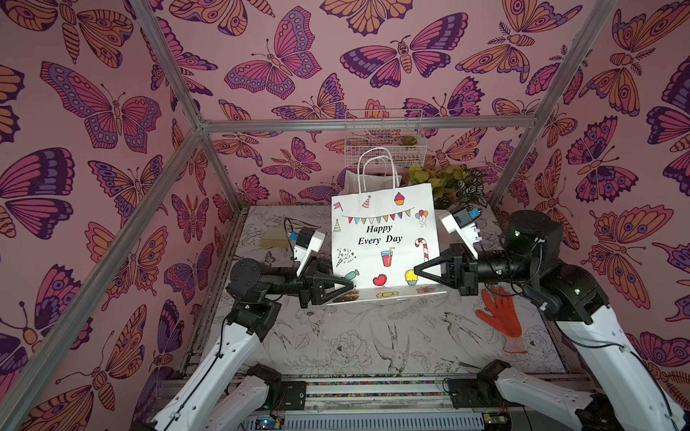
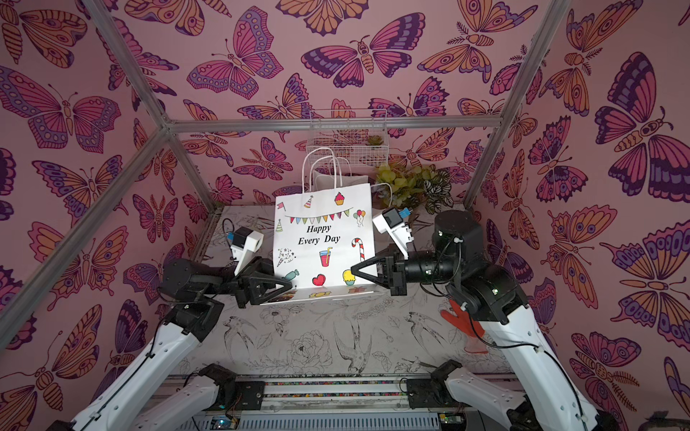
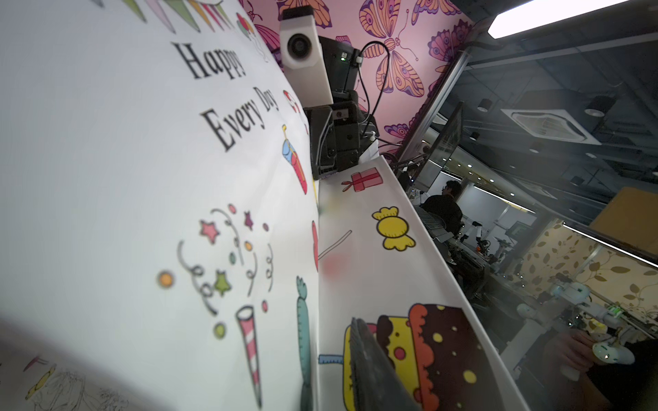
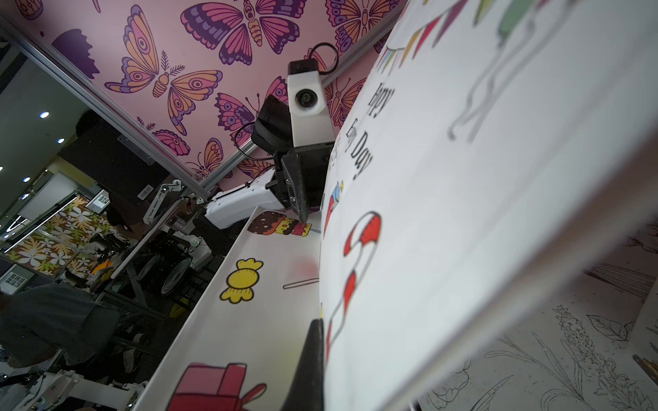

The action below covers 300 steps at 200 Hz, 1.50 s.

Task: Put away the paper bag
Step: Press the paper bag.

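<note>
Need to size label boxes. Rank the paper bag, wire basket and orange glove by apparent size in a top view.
1. paper bag, clearly largest.
2-3. wire basket and orange glove: near alike; basket hangs farther back, so unranked.

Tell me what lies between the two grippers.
The paper bag: its lower front spans the gap between left gripper and right gripper, seen in both top views.

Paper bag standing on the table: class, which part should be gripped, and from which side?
Likely the paper bag's twin rope handles, approached from above: it stands upright, face forward, and the loops rise clear of its top edge. Its thin side edges would also suit a pinch from either side.
</note>
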Each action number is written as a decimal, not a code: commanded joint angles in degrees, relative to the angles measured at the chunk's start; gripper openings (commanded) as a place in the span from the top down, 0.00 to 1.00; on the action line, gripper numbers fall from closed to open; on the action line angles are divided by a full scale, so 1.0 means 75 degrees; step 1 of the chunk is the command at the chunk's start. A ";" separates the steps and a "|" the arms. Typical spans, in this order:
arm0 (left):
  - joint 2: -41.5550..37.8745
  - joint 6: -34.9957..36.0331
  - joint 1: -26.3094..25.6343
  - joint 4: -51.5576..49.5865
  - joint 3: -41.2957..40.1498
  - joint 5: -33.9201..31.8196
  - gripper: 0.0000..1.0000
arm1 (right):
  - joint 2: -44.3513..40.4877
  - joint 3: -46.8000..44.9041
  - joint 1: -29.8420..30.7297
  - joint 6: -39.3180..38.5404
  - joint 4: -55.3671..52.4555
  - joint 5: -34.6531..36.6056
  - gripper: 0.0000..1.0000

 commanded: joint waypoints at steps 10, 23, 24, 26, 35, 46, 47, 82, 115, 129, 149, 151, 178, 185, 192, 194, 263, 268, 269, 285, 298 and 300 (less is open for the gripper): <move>-0.0083 0.0209 -0.0070 0.0125 -0.0005 0.0110 0.97 | -0.0154 0.0108 0.0012 0.0093 0.0481 0.0205 1.00; -0.0116 0.0360 -0.0070 -0.0091 0.0064 -0.0011 1.00 | -0.0154 0.0142 0.0005 0.0080 0.0402 0.0020 0.91; -0.0118 0.0375 -0.0070 -0.0107 0.0070 -0.0018 1.00 | -0.0148 0.0150 0.0008 0.0087 0.0397 -0.0013 0.89; -0.0118 0.0408 -0.0070 -0.0158 0.0084 -0.0039 1.00 | -0.0144 0.0156 0.0011 0.0092 0.0399 -0.0055 0.86; -0.0149 0.0573 -0.0070 -0.0460 0.0150 -0.0176 1.00 | -0.0142 0.0191 0.0011 0.0136 0.0424 -0.0308 0.69; -0.0165 0.0843 -0.0052 -0.0929 0.0249 -0.0318 1.00 | -0.0148 0.0215 0.0010 0.0331 0.0615 -0.0652 0.49; -0.0167 0.0857 -0.0055 -0.0966 0.0251 -0.0324 1.00 | -0.0151 0.0216 0.0011 0.0353 0.0638 -0.0671 0.48; -0.0045 0.0918 -0.0047 -0.1130 0.0303 -0.0442 1.00 | -0.0326 0.0207 0.0009 0.1032 0.1548 -0.1347 0.20; 0.0023 0.0907 0.0006 -0.1255 0.0358 -0.0764 1.00 | -0.0397 0.0140 0.0012 0.0607 0.1116 -0.1355 0.07; 0.0095 0.0863 0.0012 -0.1284 0.0392 -0.0899 1.00 | -0.0415 0.0016 0.0009 0.0450 0.0942 -0.1270 0.08; 0.0216 0.0801 0.0019 -0.1293 0.0429 -0.0947 1.00 | -0.0460 -0.0162 0.0011 0.0310 0.0883 -0.1238 0.09; 0.0227 0.0792 0.0023 -0.1286 0.0429 -0.0951 1.00 | -0.0477 -0.0168 0.0012 0.0297 0.0883 -0.1240 0.09; 0.0358 0.0720 0.0024 -0.1253 0.0460 -0.0993 1.00 | -0.0570 -0.0188 0.0015 -0.0010 0.0705 -0.1031 0.10; 0.0387 0.0697 0.0024 -0.1243 0.0464 -0.0996 1.00 | -0.0555 -0.0155 0.0018 -0.0156 0.0556 -0.0985 0.10; 0.0409 0.0667 0.0028 -0.1235 0.0464 -0.1011 1.00 | -0.0531 -0.0126 0.0022 -0.0306 0.0371 -0.0971 0.10; 0.0407 0.0662 0.0025 -0.1236 0.0464 -0.1011 1.00 | -0.0521 -0.0118 0.0023 -0.0343 0.0322 -0.0965 0.10; 0.0670 0.0409 0.0024 -0.1062 0.0511 -0.1012 1.00 | -0.0378 0.0018 0.0027 -0.1422 -0.1166 -0.0032 0.26; 0.0686 0.0403 0.0024 -0.1045 0.0511 -0.1014 1.00 | -0.0348 0.0028 0.0024 -0.1447 -0.1215 0.0040 0.28; 0.0687 0.0397 0.0024 -0.1047 0.0505 -0.1012 1.00 | -0.0345 0.0028 0.0029 -0.1450 -0.1221 0.0056 0.29; 0.0731 0.0357 0.0024 -0.0998 0.0499 -0.0954 1.00 | -0.0264 0.0046 0.0027 -0.1488 -0.1237 0.0258 0.34; 0.0755 0.0297 0.0024 -0.0945 0.0499 -0.0896 1.00 | -0.0182 0.0051 0.0031 -0.1477 -0.1156 0.0361 0.39; 0.0757 0.0297 0.0024 -0.0929 0.0499 -0.0885 1.00 | -0.0164 0.0043 0.0031 -0.1471 -0.1135 0.0373 0.40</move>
